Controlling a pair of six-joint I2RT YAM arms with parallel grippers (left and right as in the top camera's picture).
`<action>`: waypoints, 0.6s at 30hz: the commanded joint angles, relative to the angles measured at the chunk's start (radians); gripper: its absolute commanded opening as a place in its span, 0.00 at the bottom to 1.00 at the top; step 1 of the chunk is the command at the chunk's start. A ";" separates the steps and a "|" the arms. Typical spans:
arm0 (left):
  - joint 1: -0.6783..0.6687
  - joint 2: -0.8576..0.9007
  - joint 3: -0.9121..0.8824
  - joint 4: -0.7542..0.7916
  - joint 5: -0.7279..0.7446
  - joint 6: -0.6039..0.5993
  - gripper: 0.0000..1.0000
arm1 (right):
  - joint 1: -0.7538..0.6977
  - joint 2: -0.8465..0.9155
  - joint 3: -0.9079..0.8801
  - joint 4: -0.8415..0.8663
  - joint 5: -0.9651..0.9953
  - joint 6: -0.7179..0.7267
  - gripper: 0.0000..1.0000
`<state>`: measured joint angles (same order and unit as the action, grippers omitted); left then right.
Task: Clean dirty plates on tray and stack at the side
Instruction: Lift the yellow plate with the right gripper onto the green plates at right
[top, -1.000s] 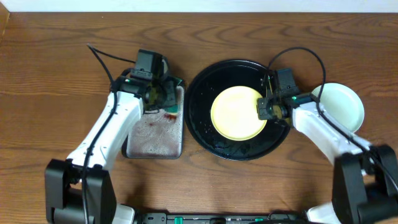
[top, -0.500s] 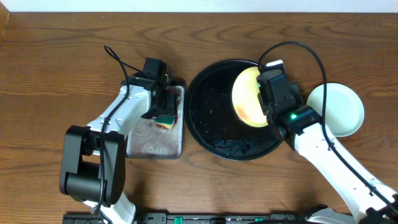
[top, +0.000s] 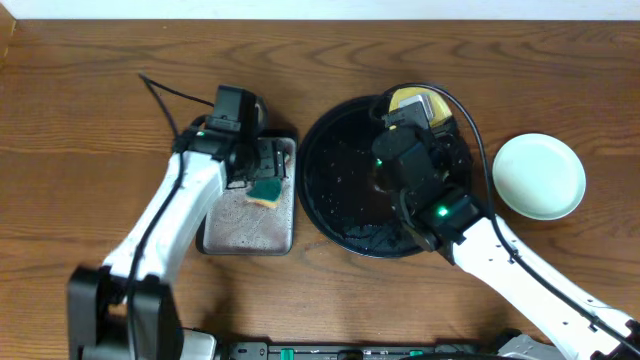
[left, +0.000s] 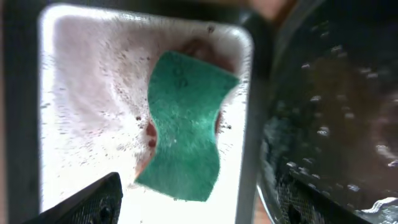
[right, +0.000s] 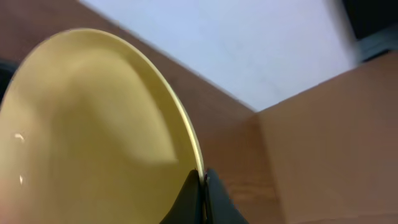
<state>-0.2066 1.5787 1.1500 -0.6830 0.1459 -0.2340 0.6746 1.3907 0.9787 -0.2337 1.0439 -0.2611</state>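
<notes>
My right gripper (right: 202, 182) pinches the yellow plate (right: 93, 137) by its rim, plain at my wrist, mostly hidden overhead.

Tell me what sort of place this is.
Probably a tabletop dishwashing test bench, not a kitchen: a wooden table, a sudsy grey metal tray with a green sponge, and the right tool holding a yellow plate above a black tray.

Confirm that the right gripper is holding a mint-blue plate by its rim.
Wrong on the colour only. The right gripper is holding the pale yellow plate by its rim, as the right wrist view shows. The mint-blue plate sits on the table, apart from that gripper.
</notes>
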 joint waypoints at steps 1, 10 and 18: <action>0.001 -0.048 0.002 -0.030 -0.023 -0.007 0.81 | 0.044 -0.013 0.005 0.066 0.167 -0.115 0.01; 0.001 -0.047 -0.001 -0.068 -0.031 -0.007 0.81 | 0.092 -0.013 0.005 0.232 0.243 -0.239 0.01; 0.001 -0.047 -0.001 -0.076 -0.031 -0.006 0.82 | 0.092 -0.013 0.005 0.243 0.246 -0.242 0.01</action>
<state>-0.2066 1.5299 1.1503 -0.7525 0.1272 -0.2356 0.7570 1.3907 0.9787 0.0032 1.2545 -0.4900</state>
